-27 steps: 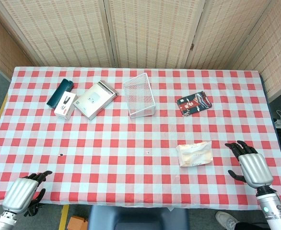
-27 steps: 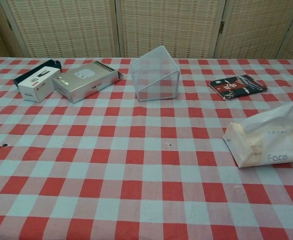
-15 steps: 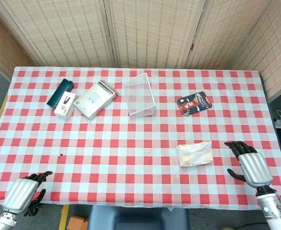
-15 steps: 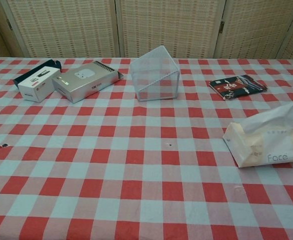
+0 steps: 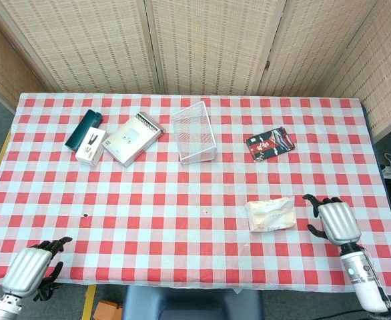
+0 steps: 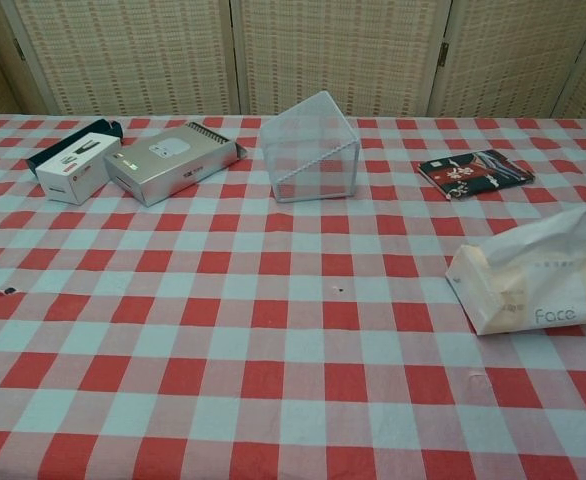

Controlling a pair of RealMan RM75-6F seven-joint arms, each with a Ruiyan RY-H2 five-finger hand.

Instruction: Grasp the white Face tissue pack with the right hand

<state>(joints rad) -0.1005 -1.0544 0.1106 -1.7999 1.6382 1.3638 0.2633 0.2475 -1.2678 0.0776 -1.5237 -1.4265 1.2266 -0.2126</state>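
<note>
My right hand (image 5: 335, 223) shows at about four o'clock in the head view: a smooth, silver-grey shell over the back, with black fingers (image 5: 313, 199) coming off its edge. Behind it the wrist is a white cylinder with a small green light on it. My left hand (image 5: 27, 271), at about seven o'clock, has the same silver-grey shell and black fingers (image 5: 57, 243); a grey wrist section sits at the frame's bottom corner. The chest view shows neither.

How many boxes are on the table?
2, both far left: a small white box beside a dark case, and a larger silver box left of the wire basket.
</note>
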